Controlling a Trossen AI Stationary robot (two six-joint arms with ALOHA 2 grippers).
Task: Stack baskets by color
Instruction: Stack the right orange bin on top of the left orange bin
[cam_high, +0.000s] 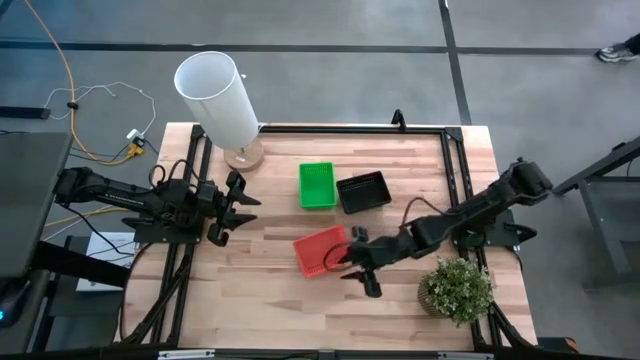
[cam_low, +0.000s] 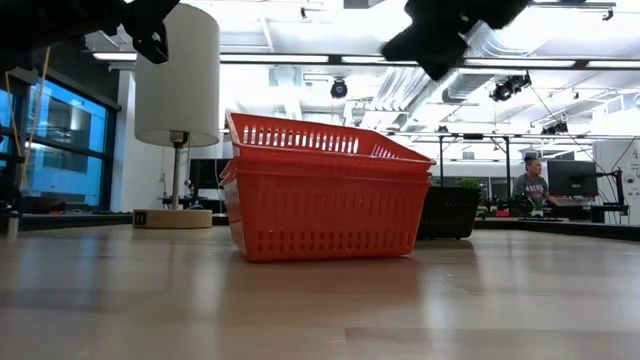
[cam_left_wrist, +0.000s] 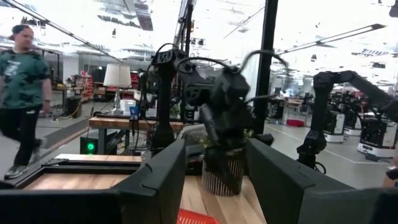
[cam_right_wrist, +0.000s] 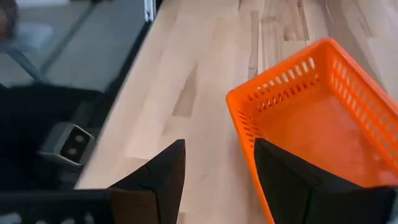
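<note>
A red basket stack (cam_high: 320, 250) rests on its base near the table's middle; the low view shows at least two red baskets (cam_low: 325, 195) nested. A green basket (cam_high: 317, 186) and a black basket (cam_high: 362, 191) stand side by side farther back. My right gripper (cam_high: 352, 265) is open and hovers above the red stack's right end; in its wrist view the open fingers (cam_right_wrist: 214, 180) straddle the air over the basket's rim (cam_right_wrist: 249, 112). In the low view it hangs above the stack (cam_low: 435, 40). My left gripper (cam_high: 240, 205) waits open at the table's left (cam_left_wrist: 217, 186).
A tall white cylinder (cam_high: 218, 97) stands on a round wooden base at the far left. A small potted plant (cam_high: 457, 290) sits at the near right, close to my right arm. Bare wood lies left of and in front of the red stack.
</note>
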